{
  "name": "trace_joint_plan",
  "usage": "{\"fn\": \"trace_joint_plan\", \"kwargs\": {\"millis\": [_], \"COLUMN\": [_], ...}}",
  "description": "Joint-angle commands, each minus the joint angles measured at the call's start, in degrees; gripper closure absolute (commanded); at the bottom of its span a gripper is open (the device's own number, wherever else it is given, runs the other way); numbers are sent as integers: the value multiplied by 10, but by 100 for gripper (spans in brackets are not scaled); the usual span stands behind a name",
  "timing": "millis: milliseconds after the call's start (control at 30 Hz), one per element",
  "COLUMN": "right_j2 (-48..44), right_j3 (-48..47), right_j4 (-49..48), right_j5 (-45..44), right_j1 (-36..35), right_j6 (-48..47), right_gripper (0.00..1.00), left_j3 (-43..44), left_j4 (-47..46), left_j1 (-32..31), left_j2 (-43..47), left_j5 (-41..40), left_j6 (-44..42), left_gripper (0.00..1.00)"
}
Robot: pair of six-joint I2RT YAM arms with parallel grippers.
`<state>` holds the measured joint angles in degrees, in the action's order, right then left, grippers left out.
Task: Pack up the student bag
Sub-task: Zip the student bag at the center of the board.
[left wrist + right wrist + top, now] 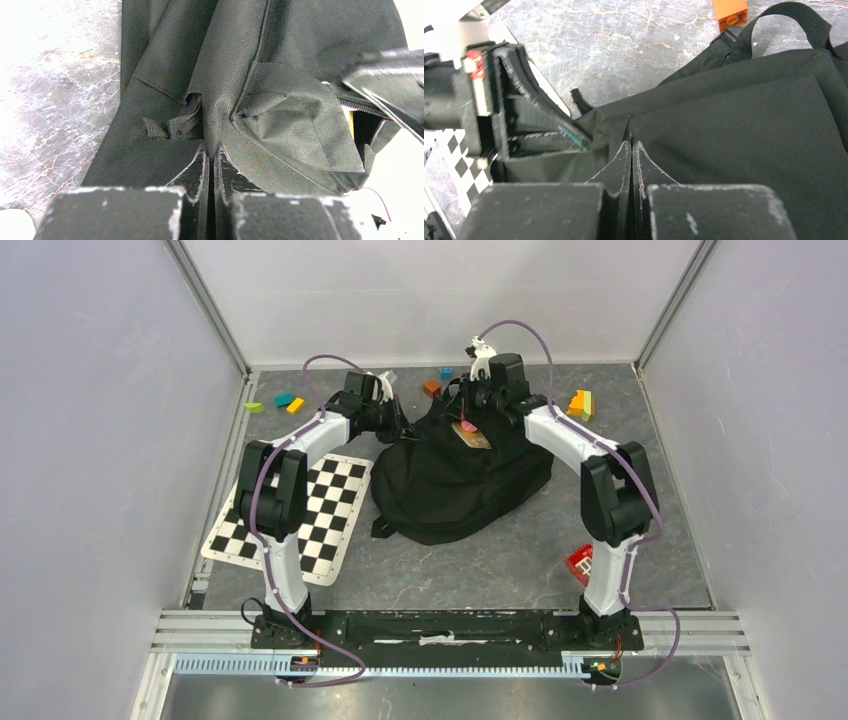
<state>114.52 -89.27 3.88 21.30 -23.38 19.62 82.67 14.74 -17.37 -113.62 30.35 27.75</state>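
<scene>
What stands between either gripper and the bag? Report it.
Nothing visible does. The left gripper and the right gripper are each shut on the fabric of the bag at its far end.

Bag blocks the middle; open table lies nearer me.
The large black soft fabric backpack fills the centre. An orange block and a blue cube crowd the strip just behind it, and a flat red item sits near-right. In front, the bare grey tabletop gives me passage.

White arms, black joints, purple cables, scuffed black left claw.
</scene>
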Motion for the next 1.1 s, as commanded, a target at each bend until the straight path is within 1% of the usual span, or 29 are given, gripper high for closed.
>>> {"fn": "trace_joint_plan", "kwargs": {"millis": [0,300,467,600,633,667,733,767,800,833,867,933,967,1067], "right_j2": [-97,-176,-229,-253,-253,-250,-237,-230,-224,-220,-217,-212,-209,-204], "right_j3": [55,150,196,209,206,201,186,178,169,165,163,163,160,153], "right_j4": [-27,2,5,3,0,-5,-16,-19,-19,-22,-24,-30,-30,-28], "right_j5": [-30,-51,-68,-74,-71,-67,-53,-46,-42,-39,-36,-33,-30,-23], "right_j1": [-3,-3,-3,-3,-3,-3,-3,-3,-3,-3,-4,-3,-3,-3], "right_j6": [-29,-56,-62,-64,-65,-67,-68,-67,-68,-71,-73,-78,-80,-82], "right_gripper": [100,100,100,100,100,100,100,100,100,100,100,100,100,100], "left_j3": [-17,-32,-56,-79,-80,-78,-72,-66,-60,-52,-48,-37,-31,6], "left_j4": [-20,-31,-65,-112,-121,-125,-124,-118,-110,-107,-106,-111,-116,-115], "left_j1": [0,10,22,34,34,33,33,33,33,33,33,30,28,23], "left_j2": [12,21,31,39,42,44,52,58,63,70,77,90,92,68], "left_j5": [-9,-11,-11,29,47,60,69,65,60,54,43,22,16,24], "left_j6": [42,69,105,120,114,106,94,87,81,77,76,69,65,61], "left_gripper": [98,98,98,98,96,91,71,52,35,24,16,8,6,5]}}
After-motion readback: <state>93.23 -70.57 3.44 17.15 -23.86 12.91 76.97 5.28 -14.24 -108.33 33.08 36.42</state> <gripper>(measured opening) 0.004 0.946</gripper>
